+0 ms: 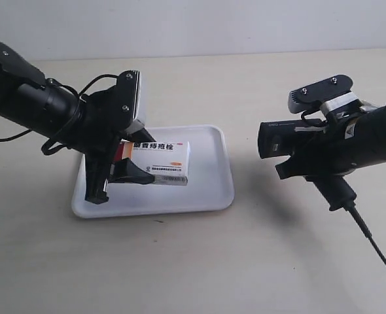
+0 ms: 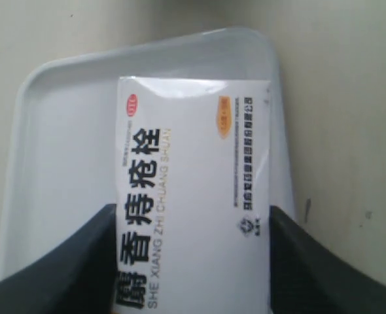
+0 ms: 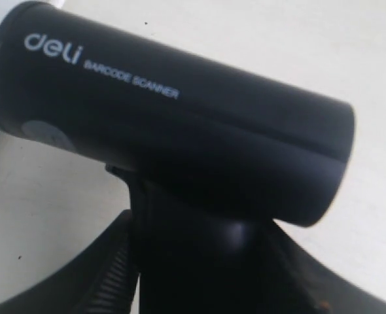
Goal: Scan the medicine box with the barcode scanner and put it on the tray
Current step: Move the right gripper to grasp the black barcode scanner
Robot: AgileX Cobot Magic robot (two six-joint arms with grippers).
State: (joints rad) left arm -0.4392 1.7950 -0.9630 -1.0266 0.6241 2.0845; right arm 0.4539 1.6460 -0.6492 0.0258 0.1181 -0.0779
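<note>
The white medicine box (image 1: 161, 163) (image 2: 193, 190), printed with black text, is low over the white tray (image 1: 209, 190) (image 2: 62, 131); I cannot tell whether it touches the tray. My left gripper (image 1: 120, 183) (image 2: 192, 219), on the arm at the exterior view's left, is shut on the box, one dark finger against each long side. The black barcode scanner (image 1: 281, 140) (image 3: 180, 124) hangs above the table to the right of the tray, its head pointing toward the box. My right gripper (image 1: 324, 167) (image 3: 206, 261) is shut on the scanner's handle.
The scanner's black cable (image 1: 376, 252) trails from the handle down across the table toward the exterior view's lower right corner. Beige tabletop (image 1: 193, 261) surrounds the tray. A pale wall runs along the back.
</note>
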